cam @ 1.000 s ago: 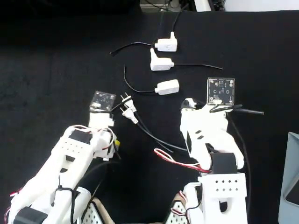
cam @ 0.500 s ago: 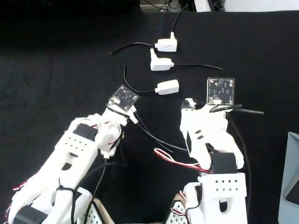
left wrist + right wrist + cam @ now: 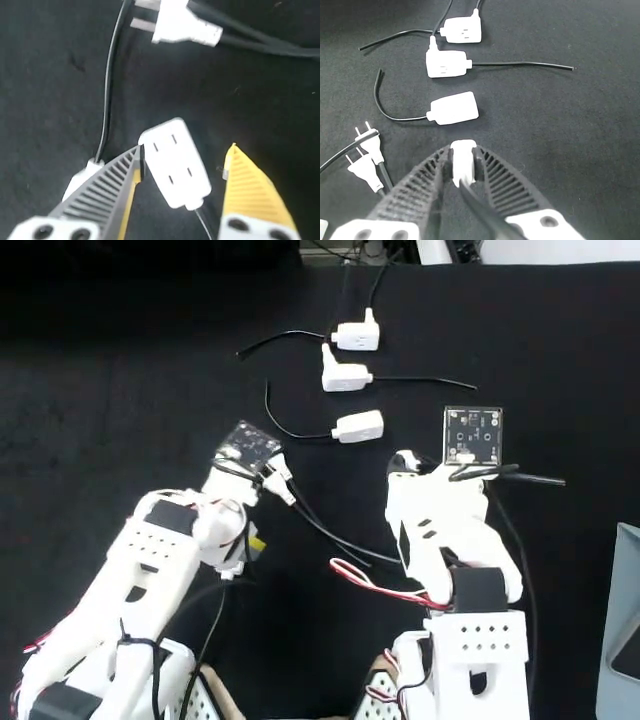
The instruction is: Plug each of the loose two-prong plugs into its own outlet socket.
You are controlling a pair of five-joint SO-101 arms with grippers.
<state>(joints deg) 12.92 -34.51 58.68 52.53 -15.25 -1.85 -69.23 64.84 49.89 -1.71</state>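
Black and matte, the cloth-draped tabletop (image 3: pixel 120 370) lies under everything. My left fingers (image 3: pixel 247 185), ribbed grey and yellow, stand apart with a rounded, slotted white socket (image 3: pixel 172 162) between them. My right fingers (image 3: pixel 502 185) pinch a smooth white plug (image 3: pixel 463 167), and two loose two-prong plugs (image 3: pixel 370 143) lie nearby.

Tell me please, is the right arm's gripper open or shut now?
Shut. The right gripper clamps a white plug between both fingers, with no gap beside it.
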